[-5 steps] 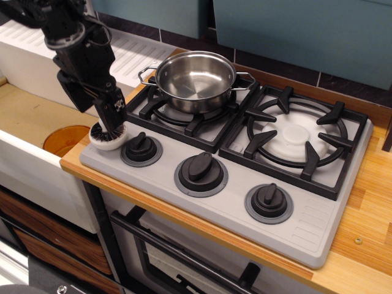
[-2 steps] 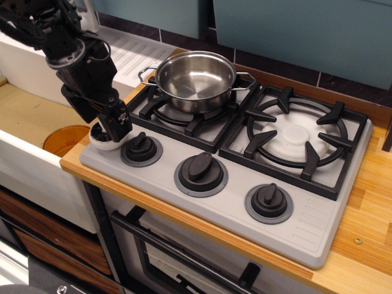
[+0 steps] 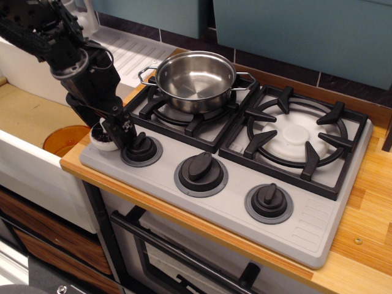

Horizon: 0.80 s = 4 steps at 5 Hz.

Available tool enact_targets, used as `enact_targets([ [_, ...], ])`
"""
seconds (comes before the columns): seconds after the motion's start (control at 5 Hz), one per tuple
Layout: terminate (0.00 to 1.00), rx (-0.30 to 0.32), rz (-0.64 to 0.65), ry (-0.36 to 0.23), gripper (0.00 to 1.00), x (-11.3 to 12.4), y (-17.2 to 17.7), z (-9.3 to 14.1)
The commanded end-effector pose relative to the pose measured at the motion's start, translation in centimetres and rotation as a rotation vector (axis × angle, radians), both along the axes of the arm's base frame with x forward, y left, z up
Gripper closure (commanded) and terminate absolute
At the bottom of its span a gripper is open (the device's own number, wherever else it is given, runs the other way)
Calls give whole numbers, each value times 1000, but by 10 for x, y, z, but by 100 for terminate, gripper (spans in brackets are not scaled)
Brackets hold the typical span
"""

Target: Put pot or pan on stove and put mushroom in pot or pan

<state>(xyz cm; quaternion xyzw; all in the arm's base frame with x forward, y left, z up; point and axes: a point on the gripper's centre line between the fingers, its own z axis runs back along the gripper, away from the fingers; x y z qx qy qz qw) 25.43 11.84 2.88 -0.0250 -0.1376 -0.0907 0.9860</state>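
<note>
Wooden counter (image 3: 367, 202): I see it carrying the whole cooktop, with a pale sink basin (image 3: 30, 116) to its left. Stove (image 3: 318, 226): a grey two-burner unit lying flat on the counter, with black grates and a white disc showing in the right burner (image 3: 298, 136). Pan (image 3: 195, 79): shiny steel, two loop handles, seated upright on the left grate and empty inside. Three black knobs run along the front edge, the left knob (image 3: 141, 148), the middle knob (image 3: 201, 171) and the right knob (image 3: 269, 201). Gripper (image 3: 116, 136): my black arm reaches down from the upper left to the stove's front-left corner, its fingers (image 3: 125, 130) just beside the left knob. Mushroom (image 3: 102, 139): white, dark gills partly visible, sitting at that corner against the fingers. I cannot tell from this view whether the fingers clamp it or merely touch it.
</note>
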Motion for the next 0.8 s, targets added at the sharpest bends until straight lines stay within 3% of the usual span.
enact_targets([
  [0.0, 0, -18, -29, -22, 0, 10, 1, -7],
  [0.2, 0, -43, -24, -2, 100, 9, 0, -4],
  [0.6, 0, -18, -24, 79, 100, 15, 4, 33],
])
